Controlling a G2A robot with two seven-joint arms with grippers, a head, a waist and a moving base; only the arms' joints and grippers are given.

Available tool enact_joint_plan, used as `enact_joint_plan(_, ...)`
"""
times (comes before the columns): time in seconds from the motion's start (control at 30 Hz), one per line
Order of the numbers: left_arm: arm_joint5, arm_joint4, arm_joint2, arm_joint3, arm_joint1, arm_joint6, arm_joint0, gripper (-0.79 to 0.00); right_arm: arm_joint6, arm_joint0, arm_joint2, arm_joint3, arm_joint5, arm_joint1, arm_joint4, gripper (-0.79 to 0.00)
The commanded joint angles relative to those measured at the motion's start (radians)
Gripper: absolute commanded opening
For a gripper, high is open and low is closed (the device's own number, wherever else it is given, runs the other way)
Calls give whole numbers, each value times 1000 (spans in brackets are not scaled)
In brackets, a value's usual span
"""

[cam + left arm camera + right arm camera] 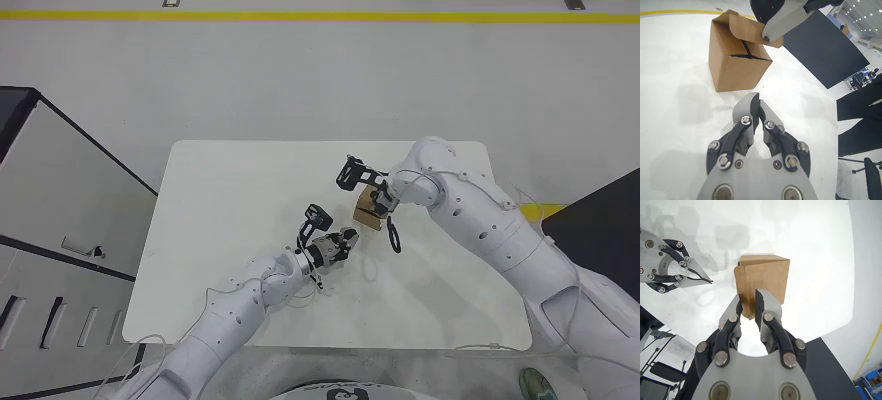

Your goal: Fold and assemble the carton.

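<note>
Standing upright, carton (pixel 734 73), lid flap (pixel 745 28) raised, between right gripper's part-open fingers

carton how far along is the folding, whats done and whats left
Done: the carton stands as a box on the table, one face closed along a seam. Now: the right jaws are part open around a loose flap at its open end; the left jaws sit shut and empty nearby. Left: folding that flap in to close it.

Left gripper (pixel 755 97) closed, right gripper (pixel 748 295) part open.
</note>
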Motion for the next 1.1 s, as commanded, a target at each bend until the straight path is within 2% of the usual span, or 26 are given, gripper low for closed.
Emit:
enact_joint_plan(0.0,0,0,0,0,0,0,0,-785,-1,-2,2,2,-2,0,-2,-579)
enact_joint_plan(0.2,0,0,0,0,0,0,0,-785,-3,-5,5,9,-10,-1,-7,-560)
enact_joint_plan(0.4,0,0,0,0,0,0,0,-785,-14,-6,0,31,-21,-6,-12,-616)
enact_joint_plan(0.77,0,0,0,0,0,0,0,-785,-41,-4,-12,65,-37,-18,-28,-628)
enact_joint_plan(0.83,0,0,0,0,0,0,0,-785,-44,-4,-11,66,-38,-19,-33,-619)
enact_joint_plan(0.93,0,0,0,0,0,0,0,-785,-45,-5,-7,62,-40,-19,-40,-542)
enact_joint_plan(1.07,0,0,0,0,0,0,0,-785,-49,-9,1,60,-41,-17,-50,-505)
